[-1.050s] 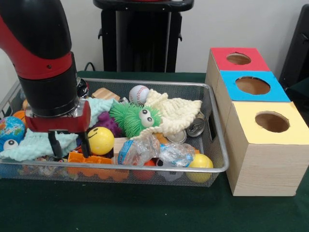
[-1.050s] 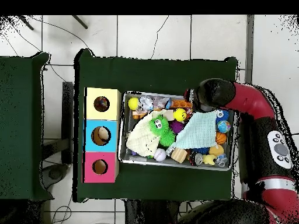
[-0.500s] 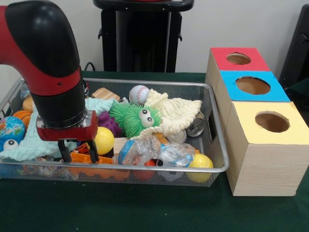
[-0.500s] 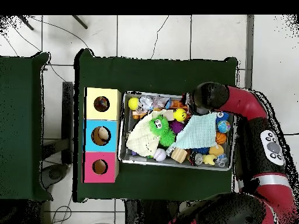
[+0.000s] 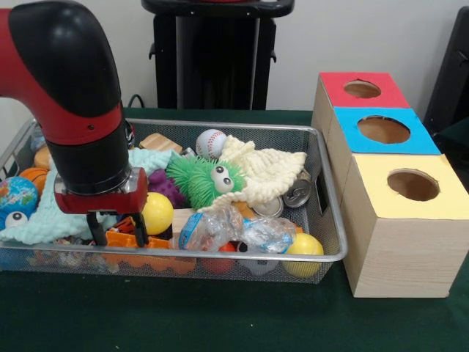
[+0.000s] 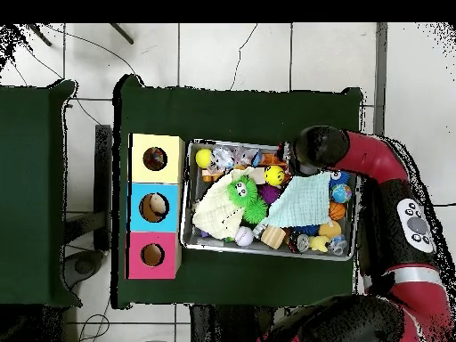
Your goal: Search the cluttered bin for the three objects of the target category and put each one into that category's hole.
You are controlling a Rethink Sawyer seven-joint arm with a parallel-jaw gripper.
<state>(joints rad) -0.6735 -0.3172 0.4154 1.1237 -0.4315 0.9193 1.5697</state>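
Jaws (image 5: 117, 229): 2 dark prongs standing apart, reaching down into the near left part of the wire bin (image 5: 331, 220), straddling an orange plastic toy (image 5: 135, 240). Whether they are gripping it cannot be told; nothing is hanging lifted between them.

Adjacent item: yellow smiley ball (image 5: 157, 213), lying just beside the prong on the picture's right, against the orange toy. Target category is not shown by the frames; if balls are being sought, this one is the nearest candidate, with a baseball (image 5: 211, 143) at the far wall and a yellow ball (image 5: 303, 248) at the near right corner.

Handling judgement: the close is needing one item only between the prongs. The smiley ball is round and likely rolling aside if pinched off-centre. A straight vertical lift is looking safest, since the pale blue cloth (image 5: 55, 213) is lying under and behind the wrist and could be dragged up.

Surrounding clutter: green fuzzy toy with eyes (image 5: 205, 180), cream knitted cloth (image 5: 267, 170), crumpled clear wrapper (image 5: 234, 229), a tin can (image 5: 297, 193), a globe ball (image 5: 16, 196) at the left wall.

Edges and room: the near bin rim is running close in front of the jaws, so little room is remaining toward the camera. The 3 boxes (image 5: 396, 213), topped red (image 5: 360, 89), blue (image 5: 383, 130) and yellow (image 5: 412, 185), are standing just beside the bin's right wall on the green table (image 5: 220, 315). Travel is needing height over rim and box tops.
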